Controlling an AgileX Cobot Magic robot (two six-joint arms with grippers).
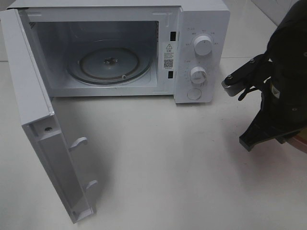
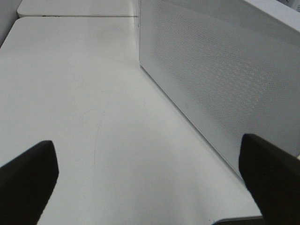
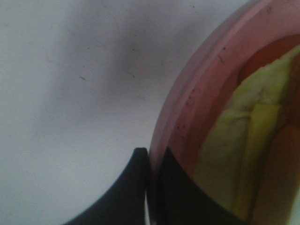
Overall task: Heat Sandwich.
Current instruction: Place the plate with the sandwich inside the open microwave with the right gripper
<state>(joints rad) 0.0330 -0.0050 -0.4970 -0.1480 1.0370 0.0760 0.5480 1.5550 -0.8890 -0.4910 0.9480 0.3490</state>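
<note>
Right gripper (image 3: 151, 157) pinches pink plate (image 3: 187, 93) rim at table (image 1: 168, 158) right edge, sandwich (image 3: 243, 140) on it looks soft, light, may slide, so carry level by stiff rim; left gripper (image 2: 150, 180) spread wide beside microwave (image 2: 211, 84).

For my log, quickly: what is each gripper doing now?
Left gripper: open, holding nothing.
Right gripper: closed on the pink plate rim.
</note>
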